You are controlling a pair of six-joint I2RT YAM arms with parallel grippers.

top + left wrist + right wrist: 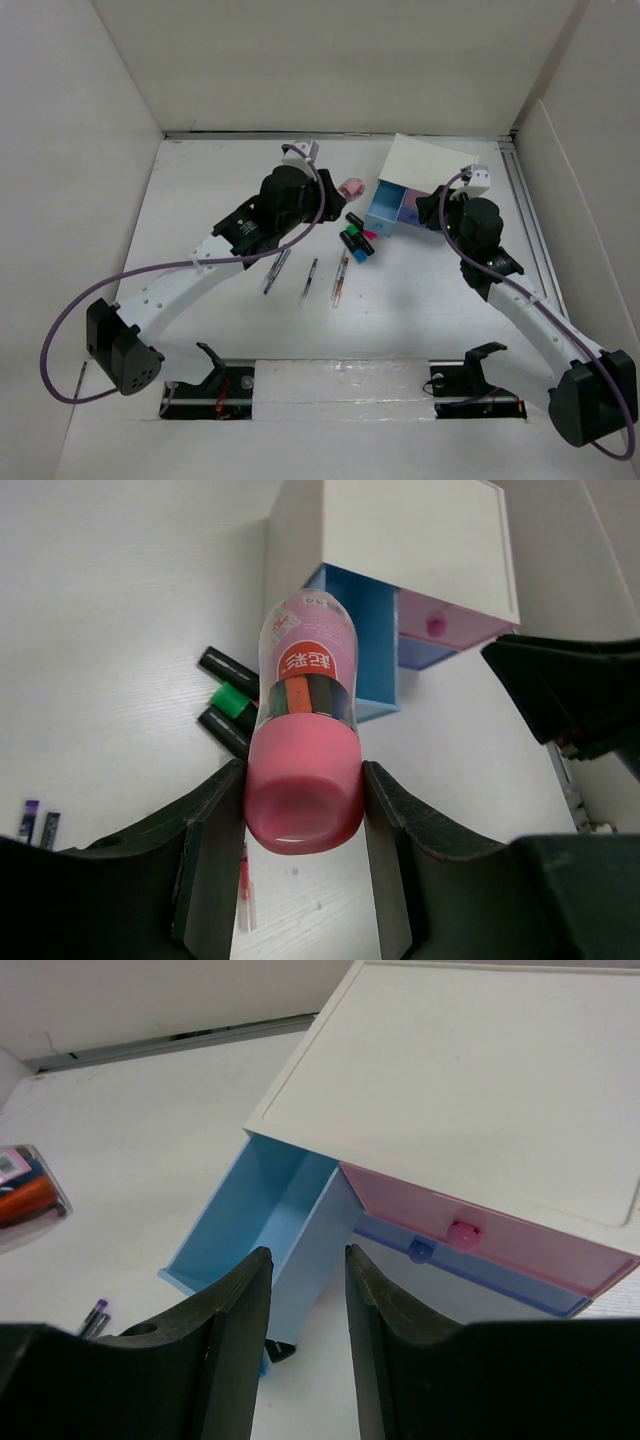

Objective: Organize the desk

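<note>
The left gripper (303, 780) is clamped on the pink cap of a clear marker case (305, 670), one finger pressed to each side of the cap, and the case tilts up and away from the wrist with orange and dark markers showing through its wall. The right gripper (307, 1260) has its fingers apart, and the side wall of a pulled-out blue drawer (260, 1210) shows in the gap (whether either finger touches the wall cannot be told). That drawer belongs to a small white box (470, 1090), which stands at an angle right of centre and has a shut pink drawer (480, 1225) above another blue one (470, 1265), each with a round knob. Just beside the open drawer, on its near left, lie a few highlighters (355, 240), black-bodied with green, pink and blue parts. Nearer the arms, five slim pens (308, 281) lie in a row: a pair, a single one and another pair. All of this rests on the desk (400, 320), a flat matte-white top that fills the middle of the overhead view. White panels (330, 60) wall it in at the back and both sides, with a metal track (330, 134) where the back panel meets the surface.
</note>
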